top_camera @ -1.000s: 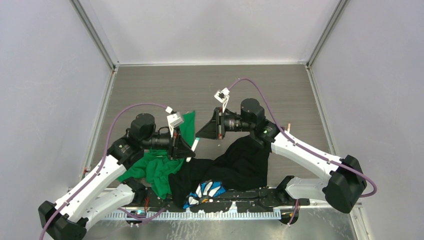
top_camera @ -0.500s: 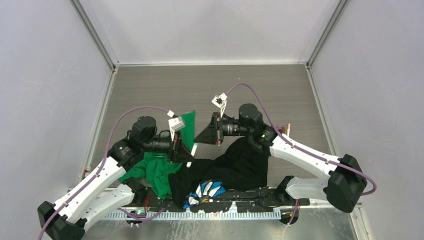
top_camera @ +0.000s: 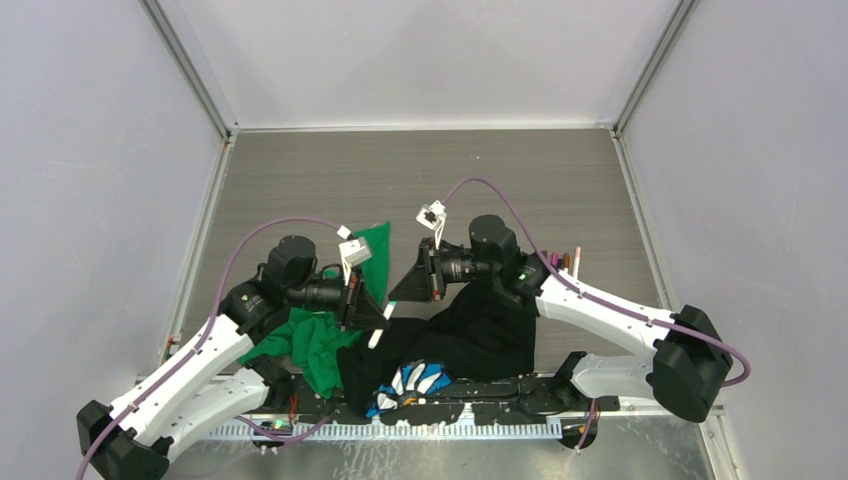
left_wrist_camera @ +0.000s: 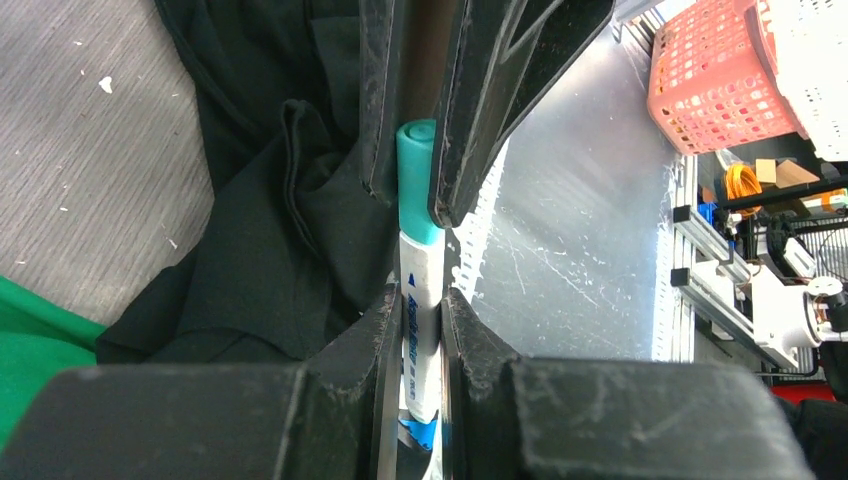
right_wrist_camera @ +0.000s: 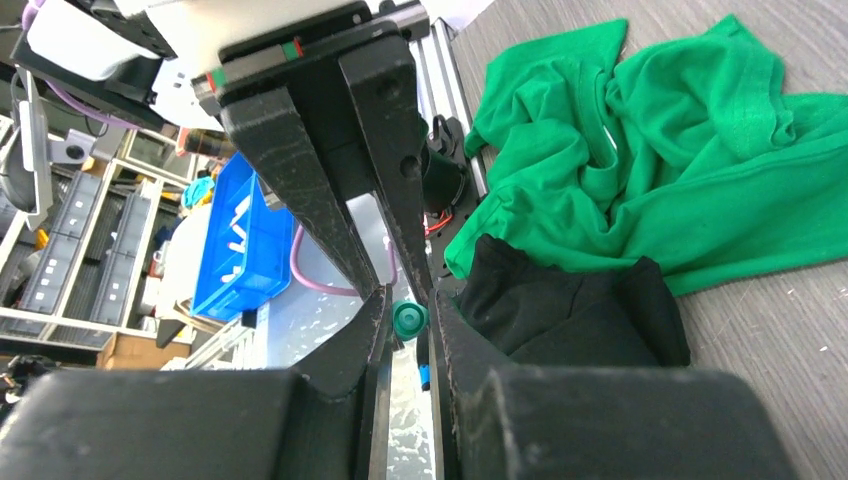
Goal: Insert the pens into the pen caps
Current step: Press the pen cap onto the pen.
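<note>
My left gripper (top_camera: 384, 313) (left_wrist_camera: 415, 305) is shut on a white-barrelled pen (left_wrist_camera: 422, 300) with blue print. A teal cap (left_wrist_camera: 417, 185) sits on the pen's far end. My right gripper (top_camera: 393, 297) (right_wrist_camera: 410, 300) faces the left one tip to tip and is shut on that teal cap (right_wrist_camera: 408, 320). The pen (top_camera: 379, 330) hangs above the black cloth, held between both grippers. Several other pens (top_camera: 566, 262) lie on the table behind my right arm. No loose caps show.
A green shirt (top_camera: 318, 340) (right_wrist_camera: 650, 130) lies under my left arm. A black garment (top_camera: 485, 325) (left_wrist_camera: 270, 200) lies under my right arm. A blue and white cloth (top_camera: 415, 380) sits by the metal rail (top_camera: 400, 428) at the near edge.
Both grippers, still tip to tip on the pen, have moved together toward the near edge. The pen now hangs lower over the black garment.
</note>
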